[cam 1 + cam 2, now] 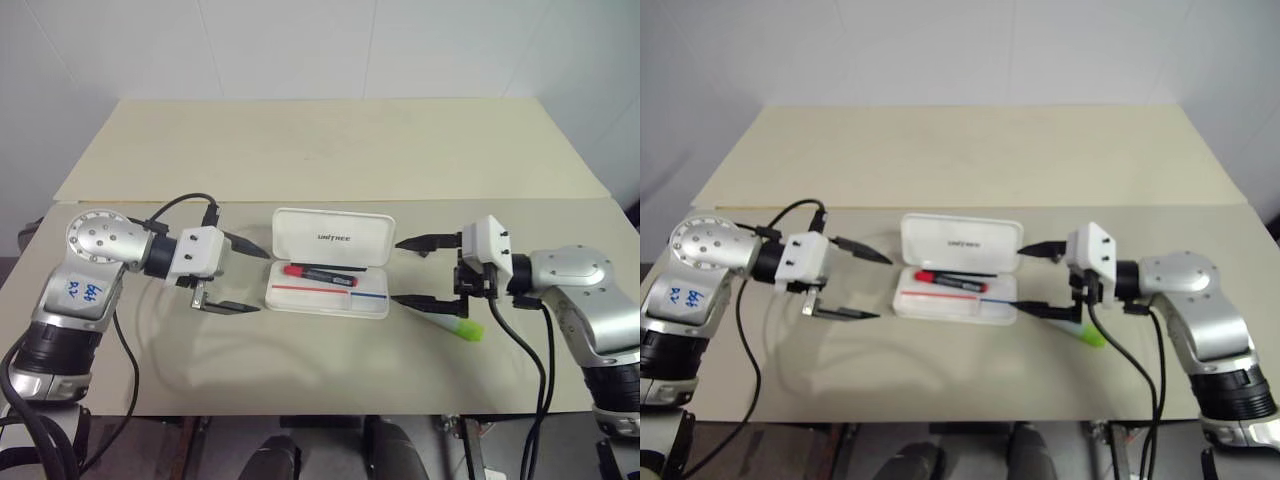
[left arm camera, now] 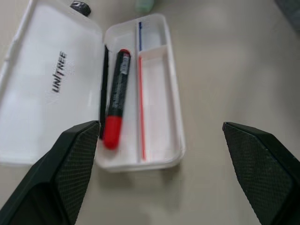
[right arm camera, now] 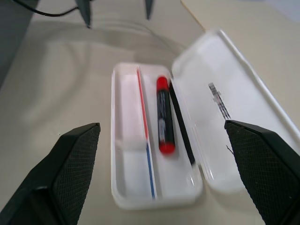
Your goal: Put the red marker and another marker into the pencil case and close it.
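Observation:
The pencil case [image 1: 328,298] lies open in the middle of the table, its white lid [image 1: 332,237] printed UNITREE folded back. The red marker [image 1: 318,271] rests inside the tray along the hinge side, also seen at close range as the red marker [image 2: 115,104] and red marker [image 3: 164,115]. Another marker [image 1: 458,327], the green highlighter, lies on the table just right of the case, partly under a finger. My left gripper [image 1: 262,281] hovers open left of the case. My right gripper [image 1: 396,271] hovers open at the case's right end. Both hold nothing.
The beige table [image 1: 320,150] stretches far behind the case, with a seam across it. Its front edge [image 1: 320,412] runs close below the arms. Black cables hang from both wrists.

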### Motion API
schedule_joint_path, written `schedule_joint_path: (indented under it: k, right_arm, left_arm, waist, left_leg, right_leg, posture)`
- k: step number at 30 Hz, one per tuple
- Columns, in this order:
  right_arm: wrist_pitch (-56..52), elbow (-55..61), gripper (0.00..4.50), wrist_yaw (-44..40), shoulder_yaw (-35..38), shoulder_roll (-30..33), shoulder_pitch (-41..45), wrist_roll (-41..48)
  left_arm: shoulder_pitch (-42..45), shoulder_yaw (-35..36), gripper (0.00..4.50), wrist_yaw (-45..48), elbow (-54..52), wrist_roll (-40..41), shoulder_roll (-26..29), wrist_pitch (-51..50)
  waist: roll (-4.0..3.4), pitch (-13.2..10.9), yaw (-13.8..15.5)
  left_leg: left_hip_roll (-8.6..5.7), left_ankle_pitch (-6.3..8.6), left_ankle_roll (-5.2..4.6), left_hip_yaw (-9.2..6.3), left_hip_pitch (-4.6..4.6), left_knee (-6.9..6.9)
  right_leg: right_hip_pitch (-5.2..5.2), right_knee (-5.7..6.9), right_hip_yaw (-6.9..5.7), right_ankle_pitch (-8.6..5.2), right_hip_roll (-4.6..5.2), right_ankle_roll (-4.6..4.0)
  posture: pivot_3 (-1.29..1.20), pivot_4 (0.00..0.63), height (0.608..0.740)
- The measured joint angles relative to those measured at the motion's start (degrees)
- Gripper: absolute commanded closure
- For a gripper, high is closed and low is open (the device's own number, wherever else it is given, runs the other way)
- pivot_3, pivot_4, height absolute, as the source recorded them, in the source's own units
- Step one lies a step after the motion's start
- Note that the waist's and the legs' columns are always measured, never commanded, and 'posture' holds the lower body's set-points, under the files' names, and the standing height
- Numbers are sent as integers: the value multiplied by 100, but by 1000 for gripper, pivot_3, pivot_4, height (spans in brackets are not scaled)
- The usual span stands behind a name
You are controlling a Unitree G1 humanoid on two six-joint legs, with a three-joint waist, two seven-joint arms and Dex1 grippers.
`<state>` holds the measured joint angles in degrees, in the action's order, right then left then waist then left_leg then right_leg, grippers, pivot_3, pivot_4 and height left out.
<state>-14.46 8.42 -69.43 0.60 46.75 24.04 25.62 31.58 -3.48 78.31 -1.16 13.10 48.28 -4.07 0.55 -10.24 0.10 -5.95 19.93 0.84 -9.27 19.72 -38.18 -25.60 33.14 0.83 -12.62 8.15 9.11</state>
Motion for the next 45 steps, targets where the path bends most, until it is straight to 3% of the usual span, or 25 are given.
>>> schedule_joint_path:
  k: [10, 16, 31, 34, 42, 45]
  right_arm:
    - [-41, -807, 0, -541, 87, 791, -83, -319]
    - [56, -1382, 0, -764, -239, 984, -64, -827]
    - [-365, -1424, 0, -503, -674, 800, -136, -1442]
    - [-553, -1404, 670, -416, -712, 741, -57, -1514]
    - [-834, -1404, 3402, -328, -824, 703, 127, -1670]
    - [-854, -1346, 3397, -368, -856, 703, 138, -1666]
  left_arm:
    - [-187, -247, 60, -599, -622, 4, -365, -547]
    - [-155, -432, 60, -753, -786, 4, -473, -728]
    - [-257, -408, 60, -954, -984, 16, -421, -969]
    - [-259, -384, 0, -990, -1016, 18, -386, -996]
    - [-297, -333, 0, -1076, -1166, 26, -311, -1068]
    - [-326, -294, 0, -1112, -1167, 26, -268, -1081]
  waist:
    - [0, 0, 6]
    - [0, 0, -18]
    - [0, 0, -5]
    - [1, 0, -14]
    - [4, 3, -3]
    - [4, 3, -3]
  left_leg:
    - [1, 2, -4, 11, -3, 0]
    - [3, 4, -7, 25, -7, 3]
    - [3, 5, -9, 31, -11, 2]
    - [5, 5, -8, 39, -21, 1]
    - [29, 15, 1, 45, -29, 2]
    - [52, 25, 8, 51, -29, 2]
  right_leg:
    - [6, -12, 4, 5, 0, 3]
    - [4, -14, 15, 6, -1, 4]
    - [5, -17, 24, 10, -3, 7]
    - [10, -17, 31, 12, -6, 6]
    - [14, -20, 37, 15, -34, 0]
    - [14, -27, 37, 15, -57, -9]
  posture:
    - [0, 150, 740]
    - [0, 150, 740]
    - [0, 150, 740]
    - [0, 150, 740]
    - [0, 150, 740]
    - [0, 150, 740]
